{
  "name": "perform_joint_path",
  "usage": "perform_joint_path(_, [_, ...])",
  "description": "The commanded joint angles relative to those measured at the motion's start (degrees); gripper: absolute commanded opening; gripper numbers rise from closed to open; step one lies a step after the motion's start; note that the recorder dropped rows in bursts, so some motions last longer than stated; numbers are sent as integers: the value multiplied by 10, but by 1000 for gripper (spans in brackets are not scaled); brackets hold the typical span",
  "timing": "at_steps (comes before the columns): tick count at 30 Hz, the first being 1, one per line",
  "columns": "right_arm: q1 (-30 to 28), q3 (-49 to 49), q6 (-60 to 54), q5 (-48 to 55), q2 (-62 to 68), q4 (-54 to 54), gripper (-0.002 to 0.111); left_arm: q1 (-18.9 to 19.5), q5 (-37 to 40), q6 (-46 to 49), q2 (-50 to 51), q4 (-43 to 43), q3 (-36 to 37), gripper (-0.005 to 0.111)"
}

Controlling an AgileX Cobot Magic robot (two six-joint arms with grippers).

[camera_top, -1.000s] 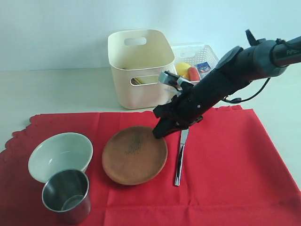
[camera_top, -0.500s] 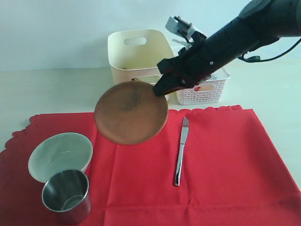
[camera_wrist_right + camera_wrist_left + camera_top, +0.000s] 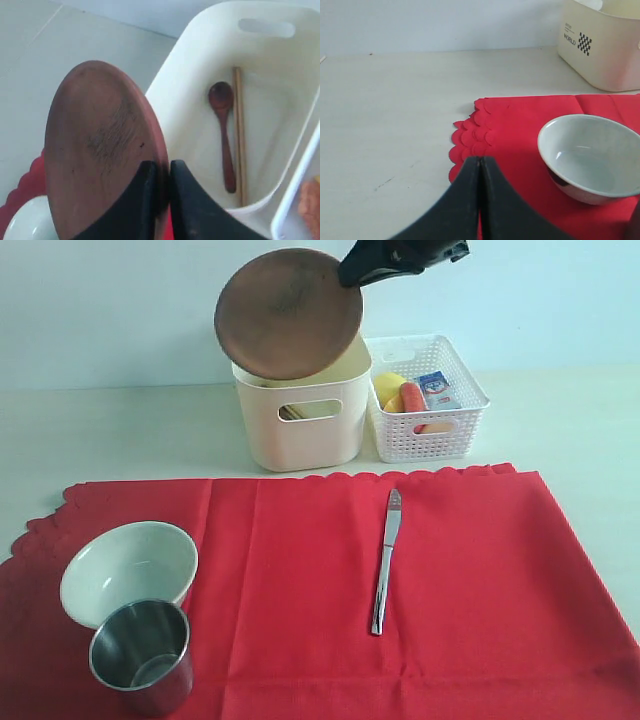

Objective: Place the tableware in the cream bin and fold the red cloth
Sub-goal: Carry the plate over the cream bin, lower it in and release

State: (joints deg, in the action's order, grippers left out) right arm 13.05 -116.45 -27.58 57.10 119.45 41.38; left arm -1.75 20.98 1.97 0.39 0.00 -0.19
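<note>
Two grippers share the scene. Leftmost, our left gripper (image 3: 480, 162) hovers low by the scalloped corner of the red cloth (image 3: 520, 115), fingers pressed together on nothing, the bowl (image 3: 590, 155) just beside. Further right, we hold the brown plate (image 3: 288, 312) tilted above the cream bin (image 3: 300, 435), seemingly over its opening, where spoon (image 3: 225, 135) and chopsticks (image 3: 240, 135) lie. Our right gripper (image 3: 161, 172) pinches its rim, so the plate hangs leftward of the fingers.

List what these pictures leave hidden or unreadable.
- Exterior view: the right gripper, pinching the brown plate, is mostly cut off by the top edge.
- Exterior view: the plate and the wall of the cream bin hide nearly all of its inside.
- Exterior view: the left gripper lies outside the frame.
- Exterior view: print on the carton in the white basket is too small to read.
</note>
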Motion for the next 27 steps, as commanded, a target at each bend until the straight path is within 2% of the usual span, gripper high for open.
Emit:
perform_joint_path(1, [-27,-103,24,0,77,3,0,0,-5,0,-4,-7,2,0])
perform_joint_path(6, [-30,-221,24,-31,181,3,0,0,-5,0,-4,-7,2,0])
perform_joint_path(10, [-30,-270,24,-34,234,3,0,0,-5,0,-4,-7,2,0])
perform_joint_path(18, [-12,-274,15,-39,253,-2,0,0,-5,0,-4,-7,2,0])
perform_joint_path(27, [10,-274,13,-45,254,-85,0,0,-5,0,-4,-7,2,0])
